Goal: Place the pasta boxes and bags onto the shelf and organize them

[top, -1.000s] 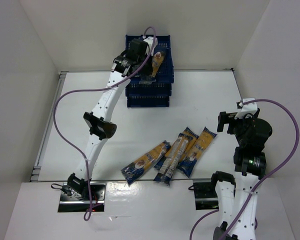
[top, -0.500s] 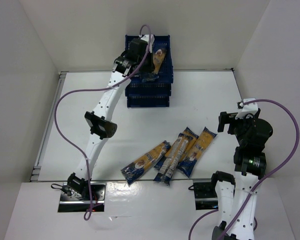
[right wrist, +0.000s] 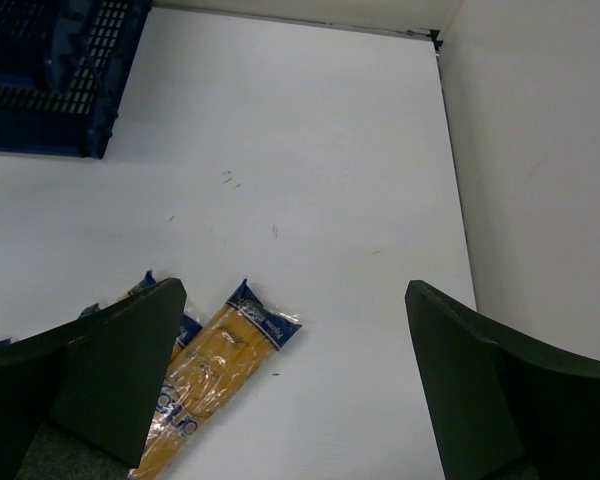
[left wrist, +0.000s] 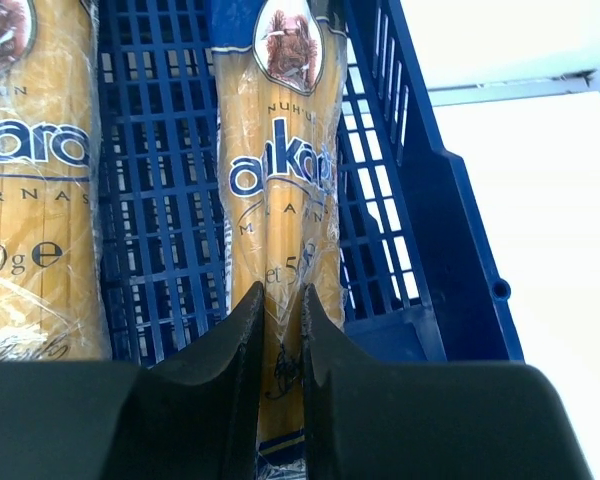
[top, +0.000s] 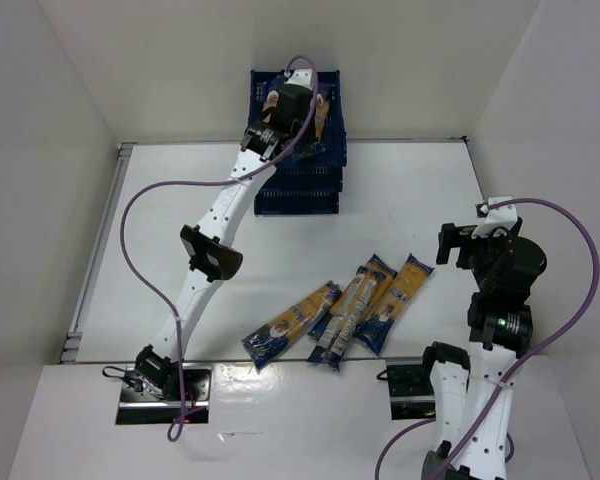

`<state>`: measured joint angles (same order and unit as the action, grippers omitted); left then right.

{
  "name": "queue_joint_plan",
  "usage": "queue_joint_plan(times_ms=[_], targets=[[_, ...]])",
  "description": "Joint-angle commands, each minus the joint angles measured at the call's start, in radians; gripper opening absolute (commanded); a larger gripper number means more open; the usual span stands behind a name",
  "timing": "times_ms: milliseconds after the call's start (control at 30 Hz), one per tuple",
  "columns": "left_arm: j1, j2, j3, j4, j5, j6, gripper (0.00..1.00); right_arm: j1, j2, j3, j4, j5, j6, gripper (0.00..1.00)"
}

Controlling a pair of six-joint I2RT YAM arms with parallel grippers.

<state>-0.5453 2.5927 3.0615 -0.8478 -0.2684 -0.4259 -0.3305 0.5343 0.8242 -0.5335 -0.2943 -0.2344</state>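
The left hand (left wrist: 280, 300) is clenched on a spaghetti packet (left wrist: 280, 180) in the top tier of the shelf (left wrist: 420, 250), beside a second packet (left wrist: 35, 180) already placed, while several loose packets (top: 355, 305) lie unsorted on the worktop (top: 410, 200) near the wide-open right hand (right wrist: 292, 300).

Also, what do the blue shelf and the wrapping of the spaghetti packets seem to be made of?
The shelf looks like moulded plastic, dark blue and slightly glossy: thin lattice bars. The spaghetti packet seems wrapped in thin clear film, shiny: it wrinkles, glints, and the yellow strands show through.
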Motion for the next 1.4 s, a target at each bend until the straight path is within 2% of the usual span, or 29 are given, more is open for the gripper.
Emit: queue_joint_plan(times_ms=[0, 267, 333, 400, 433, 467, 533, 667, 700, 900, 933, 1133, 1267, 1300, 1367], targets=[[-0.018, 0.056, 0.011, -0.019, -0.061, -0.031, 0.0, -0.015, 0.006, -0.007, 0.006, -0.006, -0.013, 1.0], [-0.036, 0.09, 0.049, 0.01, -0.061, -0.019, 0.01, -0.015, 0.006, -0.007, 0.006, -0.016, -0.013, 1.0], [-0.036, 0.099, 0.066, 0.01, -0.052, -0.01, 0.07, -0.024, 0.006, -0.007, 0.006, -0.016, -0.013, 1.0], [-0.036, 0.099, 0.075, 0.019, -0.022, 0.003, 0.19, -0.024, 0.015, -0.007, 0.006, -0.016, -0.013, 1.0], [-0.045, 0.099, 0.075, 0.019, -0.009, 0.003, 0.38, -0.024, 0.015, -0.007, 0.006, -0.016, -0.013, 1.0], [-0.045, 0.099, 0.075, 0.019, -0.009, 0.003, 0.51, -0.024, 0.015, -0.007, 0.006, -0.016, -0.013, 1.0], [-0.045, 0.089, 0.075, 0.019, 0.003, 0.016, 0.7, -0.024, 0.015, -0.007, 0.006, -0.016, -0.013, 1.0], [-0.045, 0.038, 0.075, -0.01, -0.009, 0.029, 0.91, -0.024, 0.015, -0.007, 0.006, -0.016, -0.013, 1.0], [-0.045, 0.024, 0.075, -0.019, -0.009, 0.029, 0.99, -0.024, 0.015, -0.007, 0.006, -0.016, -0.013, 1.0], [-0.015, -0.155, -0.019, -0.051, -0.031, 0.052, 0.99, -0.024, 0.015, -0.007, 0.006, -0.016, -0.013, 1.0], [-0.005, -0.217, -0.088, -0.051, 0.009, 0.052, 0.99, -0.024, 0.015, -0.007, 0.006, -0.016, -0.013, 1.0], [0.024, -0.379, -0.263, -0.198, 0.081, 0.12, 0.99, -0.024, 0.006, -0.007, 0.006, -0.025, -0.013, 1.0], [0.033, -0.503, -0.528, -0.255, 0.086, 0.219, 0.99, -0.024, -0.016, -0.007, 0.006, -0.025, -0.013, 1.0], [0.033, -0.57, -0.688, -0.246, 0.095, 0.234, 0.99, -0.024, -0.016, -0.007, 0.006, -0.025, -0.013, 1.0], [0.053, -0.708, -0.885, -0.168, 0.106, 0.266, 0.99, -0.024, -0.025, -0.007, 0.006, -0.025, -0.013, 1.0]])
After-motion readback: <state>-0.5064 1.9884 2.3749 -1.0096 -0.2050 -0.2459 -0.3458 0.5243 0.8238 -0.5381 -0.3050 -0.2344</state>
